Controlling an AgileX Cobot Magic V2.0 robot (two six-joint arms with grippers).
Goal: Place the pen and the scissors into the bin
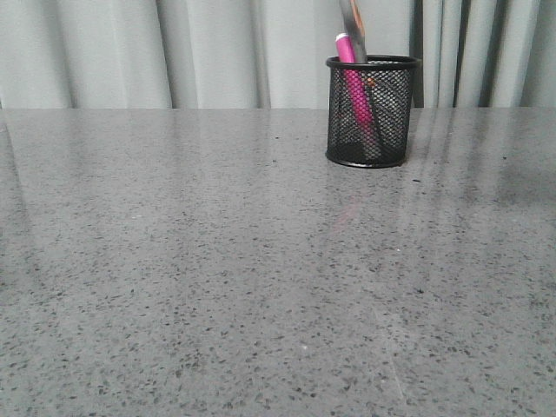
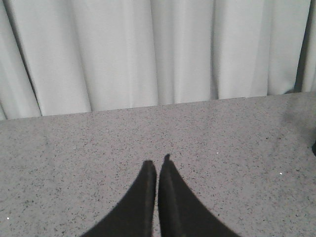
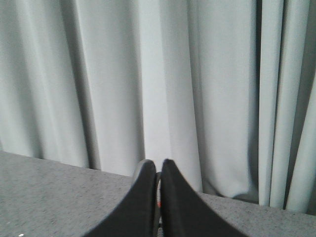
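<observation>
Right gripper (image 3: 158, 170) is nearly closed, empty, with the grey and orange of something thin, probably the scissors (image 1: 353, 26), peeking between its fingers. They are standing near-vertical in the bin (image 1: 371, 111) by the counter's far right edge, beside the pen (image 1: 351, 78). Handles cut off. Left gripper (image 2: 158, 168) is sitting clenched, empty, farther away.

Inside the small black wire-mesh bin (image 1: 369, 111), the bright pink marker pen (image 1: 351, 80) shows only dimly through the mesh, and its lower end is lost in the dark at the bottom. The scissors (image 1: 354, 28) beside it are blurred where they stick out above the rim, and the front view's top edge cuts them off. In the right wrist view a grey sliver with an orange speck (image 3: 158, 204) peeks between the black fingers, too little to identify.
</observation>
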